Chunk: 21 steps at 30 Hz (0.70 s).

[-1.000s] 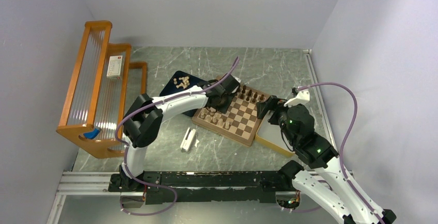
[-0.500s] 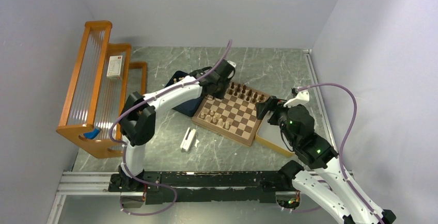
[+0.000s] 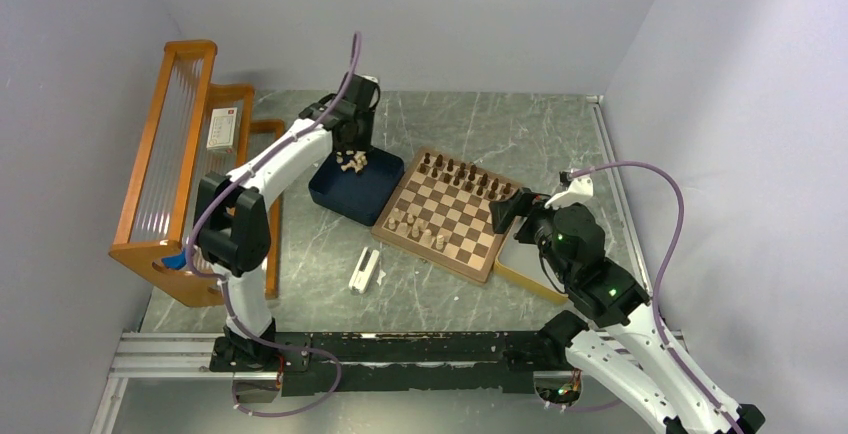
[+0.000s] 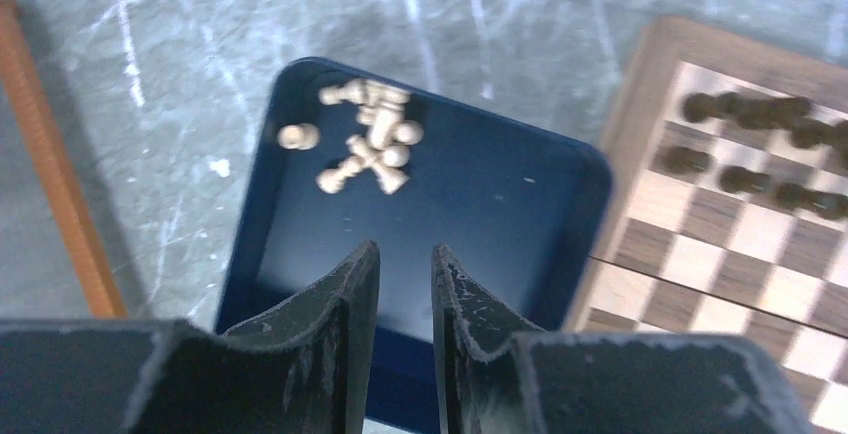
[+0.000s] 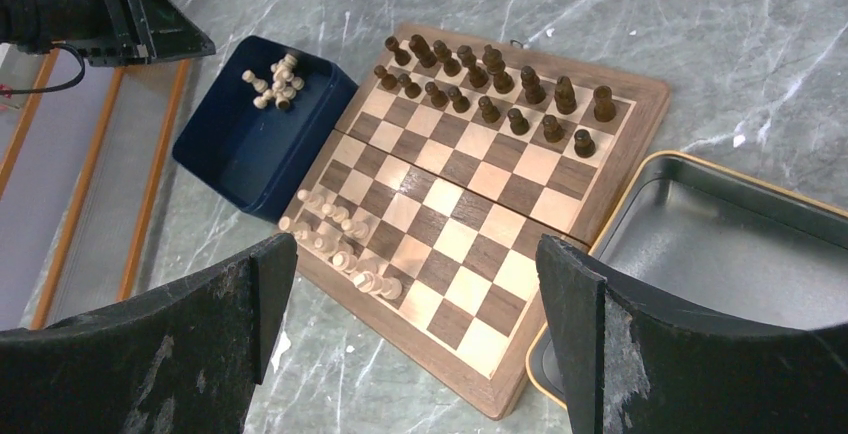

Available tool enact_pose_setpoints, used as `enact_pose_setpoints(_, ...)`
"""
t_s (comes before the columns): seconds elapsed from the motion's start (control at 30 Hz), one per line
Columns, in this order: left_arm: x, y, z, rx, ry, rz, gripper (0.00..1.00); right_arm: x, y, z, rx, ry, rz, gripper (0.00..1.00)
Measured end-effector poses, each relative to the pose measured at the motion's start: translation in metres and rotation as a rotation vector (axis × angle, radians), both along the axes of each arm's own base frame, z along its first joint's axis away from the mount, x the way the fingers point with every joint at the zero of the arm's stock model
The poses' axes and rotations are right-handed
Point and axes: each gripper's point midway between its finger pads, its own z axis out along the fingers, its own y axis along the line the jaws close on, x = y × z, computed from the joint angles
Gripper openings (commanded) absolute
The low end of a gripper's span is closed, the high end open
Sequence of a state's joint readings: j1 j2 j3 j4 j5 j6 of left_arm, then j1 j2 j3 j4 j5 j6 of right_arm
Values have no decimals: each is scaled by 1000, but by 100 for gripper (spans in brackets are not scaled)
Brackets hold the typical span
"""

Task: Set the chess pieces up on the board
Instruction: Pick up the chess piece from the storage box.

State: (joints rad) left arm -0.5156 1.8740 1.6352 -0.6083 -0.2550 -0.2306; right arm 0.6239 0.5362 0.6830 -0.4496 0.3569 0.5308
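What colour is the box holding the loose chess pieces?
The tray is dark blue; left wrist view.

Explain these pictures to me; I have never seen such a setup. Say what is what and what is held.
Two white robot arms are bolted to the near edge of a marble-patterned table. One picture looks down from above and behind them; the other two come from a camera on each wrist, so the dark shapes at their bottom edges are that arm's own fingers. On the table lie a wooden chessboard, with dark pieces along one edge and a few pale pieces along the opposite edge, a dark blue tray holding more pale pieces, a yellow-rimmed tin tray and an orange wooden rack. The left hand hangs over the blue tray, fingers close together with nothing between them. The right hand hovers wide open by the board. Nothing is held.
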Motion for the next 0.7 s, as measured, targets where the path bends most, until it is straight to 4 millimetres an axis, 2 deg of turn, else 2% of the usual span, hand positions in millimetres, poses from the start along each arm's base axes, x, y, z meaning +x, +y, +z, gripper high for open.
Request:
enact_pose_setpoints(0.1,9,22,-10,11,15,50,31,0,1,-1,2,-1,5,95)
enact_pose_setpoints(0.17,16,27,-19,9,23,64,31,0,2,-1,4,-1,9,94)
enact_pose_setpoints(0.5,24,23,-82,31,129,31,31,1,4,-2,1,3,12,95)
enact_pose_setpoints(0.7,29,25,-92,49,140,21,31,2,4,-3,-1,5,12,95)
